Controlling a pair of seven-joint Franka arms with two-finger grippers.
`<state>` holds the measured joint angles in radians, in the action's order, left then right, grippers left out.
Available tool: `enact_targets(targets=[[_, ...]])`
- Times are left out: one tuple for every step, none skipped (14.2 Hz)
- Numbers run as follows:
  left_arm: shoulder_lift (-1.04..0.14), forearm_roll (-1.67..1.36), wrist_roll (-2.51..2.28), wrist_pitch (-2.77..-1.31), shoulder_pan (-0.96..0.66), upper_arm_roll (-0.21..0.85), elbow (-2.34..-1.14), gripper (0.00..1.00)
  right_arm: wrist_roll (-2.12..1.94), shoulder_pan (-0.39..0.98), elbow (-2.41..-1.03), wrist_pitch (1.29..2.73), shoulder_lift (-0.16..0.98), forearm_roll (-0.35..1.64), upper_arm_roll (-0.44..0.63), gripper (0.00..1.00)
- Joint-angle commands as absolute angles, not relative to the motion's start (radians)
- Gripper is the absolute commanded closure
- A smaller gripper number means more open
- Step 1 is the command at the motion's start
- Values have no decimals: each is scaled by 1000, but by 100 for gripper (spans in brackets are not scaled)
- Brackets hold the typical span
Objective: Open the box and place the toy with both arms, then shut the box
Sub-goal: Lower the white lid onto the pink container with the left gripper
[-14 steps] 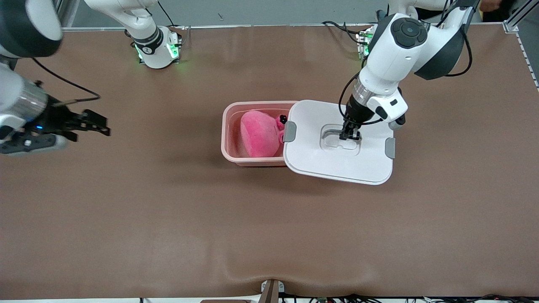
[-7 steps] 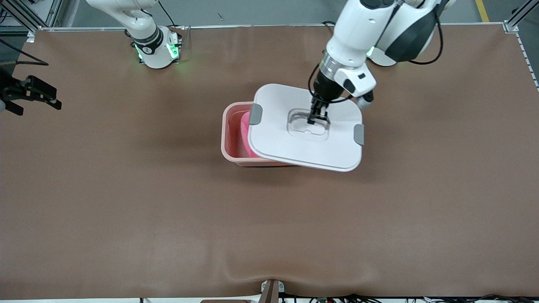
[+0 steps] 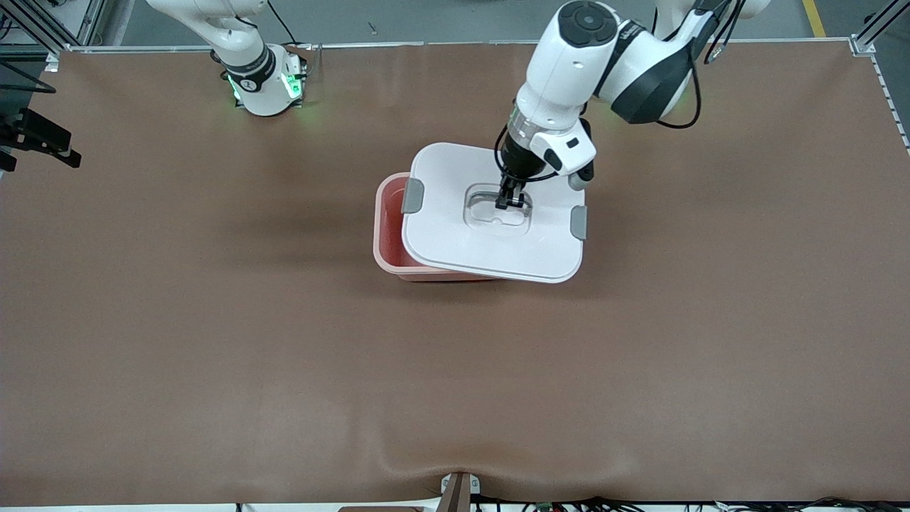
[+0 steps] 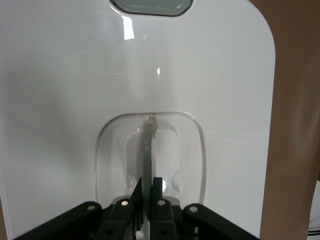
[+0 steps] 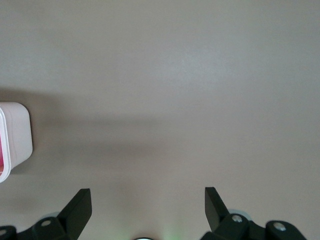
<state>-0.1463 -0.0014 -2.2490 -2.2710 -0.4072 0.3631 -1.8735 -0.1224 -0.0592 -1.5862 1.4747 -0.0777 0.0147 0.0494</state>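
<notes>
Nearest the front camera, we see the white lid (image 3: 490,242) held in the air over the box (image 3: 387,245), offset toward the left arm's end of the desk (image 3: 455,391), so a strip of the pink tub shows uncovered. The toy is not visible now; we judge it lies inside under the lid. Our left end effector (image 3: 510,202) is clamped on the lid's clear handle (image 4: 146,150). Opening and placing look done; seating the lid squarely and releasing remain. The right arm waits, its right end effector (image 5: 147,210) spread open over bare desk at its own end.
</notes>
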Motion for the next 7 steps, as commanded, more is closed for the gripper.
enact_targets(targets=[[-216, 58, -2367, -2258, -449, 362, -1793, 100, -78, -72, -1595, 1471, -86, 15, 32, 0], [-238, 73, -2396, -2258, -462, 362, -1778, 100, -74, -72, -1595, 1471, -84, 15, 32, 0], [-276, 98, -2422, -2258, -472, 362, -1754, 100, -57, -72, -1595, 1470, -86, 15, 32, 0], [-308, 141, -2462, -2258, -491, 362, -1737, 100, -45, -72, -1595, 1470, -86, 15, 32, 0], [-339, 196, -2515, -2258, -509, 362, -1718, 100, -37, -72, -1595, 1471, -84, 17, 32, 0], [-362, 240, -2570, -2258, -521, 362, -1697, 100, -23, -71, -1595, 1470, -84, 28, 31, 0], [-374, 265, -2606, -2258, -525, 362, -1692, 100, -9, -69, -1595, 1468, -84, 35, 31, 0]])
